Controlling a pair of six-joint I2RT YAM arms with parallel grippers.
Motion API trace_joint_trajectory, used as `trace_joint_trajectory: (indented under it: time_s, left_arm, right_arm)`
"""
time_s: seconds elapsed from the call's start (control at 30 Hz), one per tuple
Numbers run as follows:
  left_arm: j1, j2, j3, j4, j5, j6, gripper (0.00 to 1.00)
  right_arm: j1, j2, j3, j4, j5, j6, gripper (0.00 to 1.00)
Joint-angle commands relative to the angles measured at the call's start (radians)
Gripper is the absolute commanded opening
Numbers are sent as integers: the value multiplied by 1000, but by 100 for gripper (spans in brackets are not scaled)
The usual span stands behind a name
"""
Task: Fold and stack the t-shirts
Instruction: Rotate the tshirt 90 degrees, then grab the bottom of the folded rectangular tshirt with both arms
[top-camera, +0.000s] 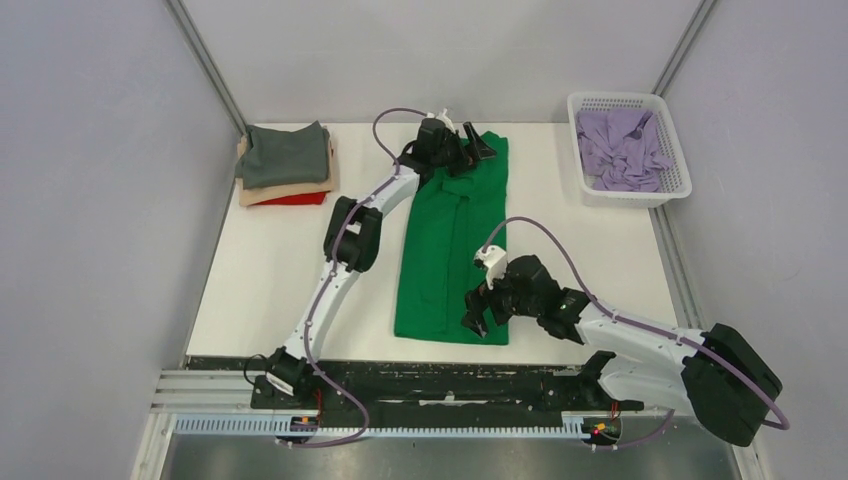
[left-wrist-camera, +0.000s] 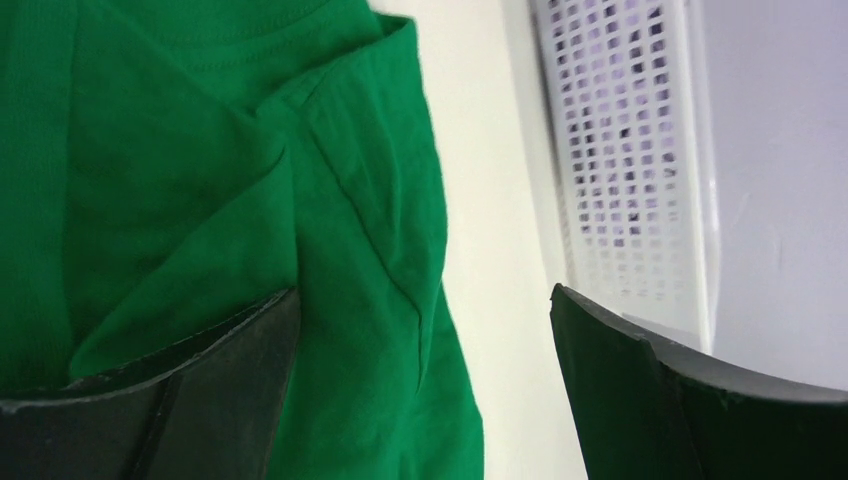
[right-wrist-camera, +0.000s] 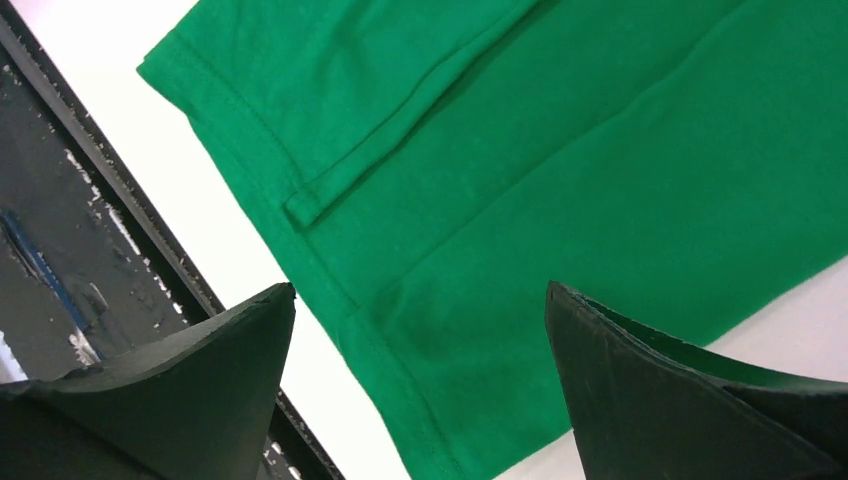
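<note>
Bright green t-shirt (top-camera: 450, 240), a long narrow fold; left gripper (top-camera: 476, 152) and right gripper (top-camera: 482, 322) spread wide.

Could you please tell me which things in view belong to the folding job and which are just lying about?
Belong to the job: bright green cloth t-shirt, laid out mid-table; lavender cloth t-shirt, crumpled, far right; stacked far left, dark grey cloth t-shirt over tan cloth t-shirt over red cloth t-shirt.
Just lying about: white plastic mesh basket; white table top.
</note>
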Motion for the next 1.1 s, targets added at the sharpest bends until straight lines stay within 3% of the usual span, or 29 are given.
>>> trace_joint_trajectory:
  time_s: [0.0, 0.17, 0.27, 0.37, 0.5, 0.67, 0.77, 0.83, 0.93, 1.07]
  left_arm:
    - [3, -232, -129, -115, -88, 150, 100]
    - [8, -376, -155, -295, -155, 240, 100]
    - [8, -542, -304, -353, -186, 285, 100]
    - [5, -768, -600, -321, -226, 318, 100]
    - [-7, -1138, -1174, -151, -301, 286, 100]
    - [-64, -1464, -1635, -131, -399, 170, 100]
    - [-113, -1584, -1764, -197, -387, 138, 100]
    - [-163, -1659, -1844, -237, -411, 116, 94]
    - [-207, -1762, -1957, -289, -424, 65, 87]
    - [-222, -1845, -2031, -366, -397, 39, 76]
  right_arm:
    - [80, 6, 86, -71, 115, -46, 95]
    - [142, 28, 135, -137, 230, -51, 94]
    - [142, -5, 127, -152, 269, -14, 98]
    - [142, -53, 91, -155, 265, 27, 98]
    - [140, -124, 25, -203, 323, 87, 98]
    - [137, -205, -20, -302, 366, 151, 98]
    - [137, -237, -48, -326, 368, 187, 98]
    - [136, -251, -61, -346, 402, 243, 97]
    - [137, -284, -72, -393, 492, 336, 86]
    - [136, -348, -98, -382, 494, 356, 82]
